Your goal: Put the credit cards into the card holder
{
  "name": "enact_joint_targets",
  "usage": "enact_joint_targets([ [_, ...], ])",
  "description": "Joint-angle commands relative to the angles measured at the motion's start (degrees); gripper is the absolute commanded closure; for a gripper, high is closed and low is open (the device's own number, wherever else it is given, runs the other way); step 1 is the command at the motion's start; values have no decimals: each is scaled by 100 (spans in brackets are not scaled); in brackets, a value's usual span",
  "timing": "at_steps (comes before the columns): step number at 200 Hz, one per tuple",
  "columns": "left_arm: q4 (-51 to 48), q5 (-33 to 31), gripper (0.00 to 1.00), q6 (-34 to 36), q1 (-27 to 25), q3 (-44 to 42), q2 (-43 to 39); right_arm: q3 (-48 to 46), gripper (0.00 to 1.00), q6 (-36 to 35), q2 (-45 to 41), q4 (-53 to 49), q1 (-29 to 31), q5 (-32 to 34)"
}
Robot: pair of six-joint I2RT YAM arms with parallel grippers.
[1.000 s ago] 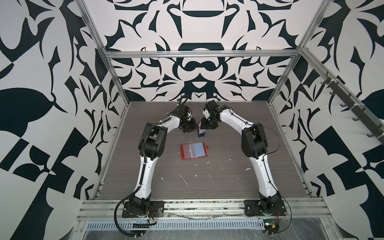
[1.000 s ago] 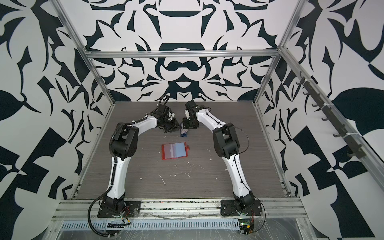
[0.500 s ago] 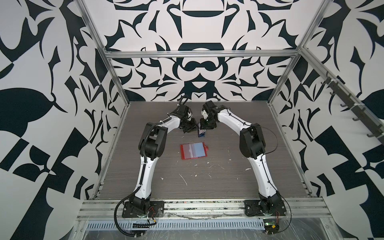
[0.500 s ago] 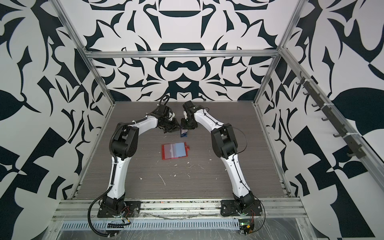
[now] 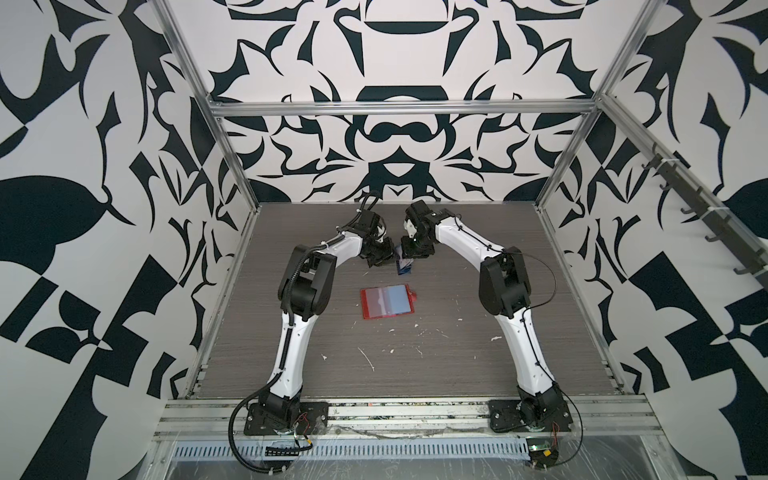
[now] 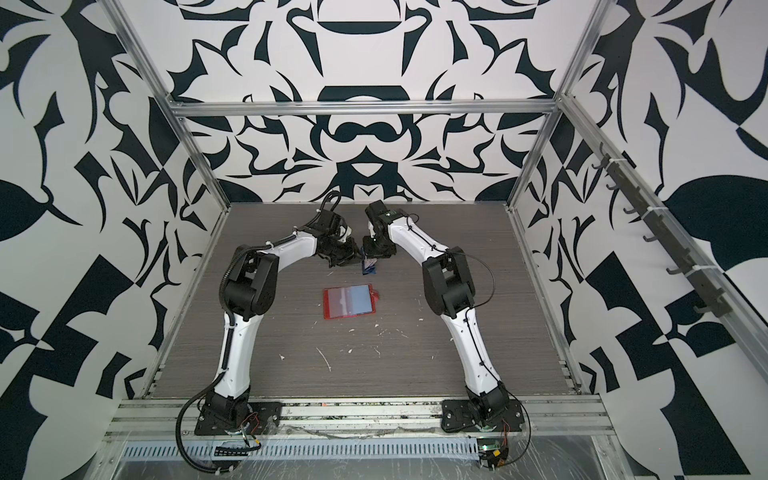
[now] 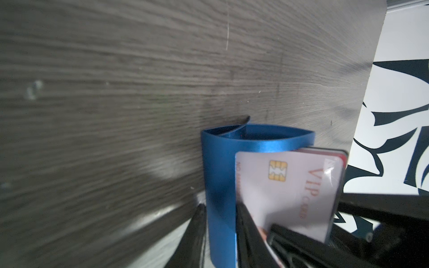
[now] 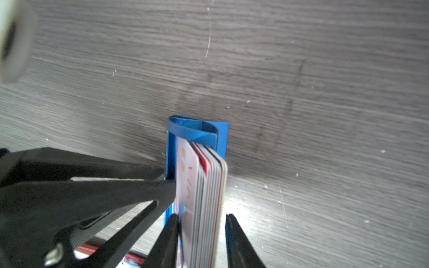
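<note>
The credit cards (image 8: 202, 185) stand as a stack in a small blue rack (image 7: 220, 185) at the back middle of the table; a white VIP card (image 7: 290, 190) faces out. My left gripper (image 7: 220, 206) is shut on the rack's blue wall. My right gripper (image 8: 201, 215) straddles the stack. One finger lies on the white card, and a thin strip of table shows beside the other. Both grippers (image 5: 392, 259) (image 5: 405, 253) meet over the rack (image 5: 404, 270). The red card holder (image 5: 386, 301) (image 6: 349, 301) lies open and flat nearer the front.
White scraps (image 5: 365, 357) litter the wood-grain table (image 5: 457, 374) in front of the card holder. Patterned walls and metal frame posts (image 5: 232, 166) enclose the table. The left gripper's fingers (image 8: 116, 192) cross the right wrist view beside the rack.
The right gripper's jaws have narrowed around the card stack. The right arm has shifted slightly left; the card holder stays where it was.
</note>
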Motion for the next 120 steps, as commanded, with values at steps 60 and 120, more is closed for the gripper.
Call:
enact_joint_targets([
  [60,-538,-151,74,89,17,-47,150,371,72,-99,-180,-463,-15,571],
  [120,-594,-163,74,124,17,-9,172,526,73,-178,-130,-651,-10,814],
])
